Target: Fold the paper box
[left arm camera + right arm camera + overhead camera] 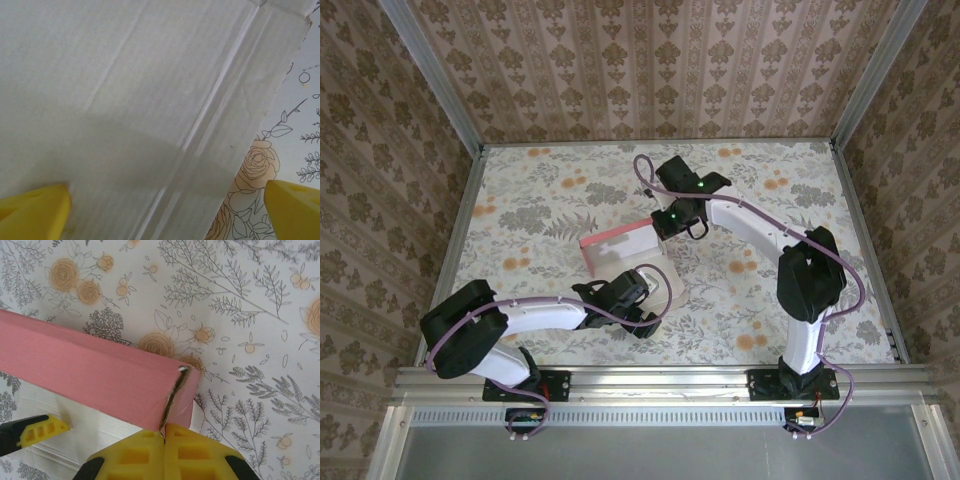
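The paper box lies mid-table, its pink wall raised along the far side and a pale panel flat on the table in front of it. My right gripper is shut on the wall's right corner. In the right wrist view the yellow fingertips press together on the torn corner seam of the pink wall. My left gripper hovers open over the pale panel's near edge. In the left wrist view its fingertips stand far apart above the creased whitish face, holding nothing.
The floral tablecloth covers the table, which is walled on three sides by patterned panels. A metal rail runs along the near edge by the arm bases. A yellow fingertip of the left gripper shows over the pale panel in the right wrist view.
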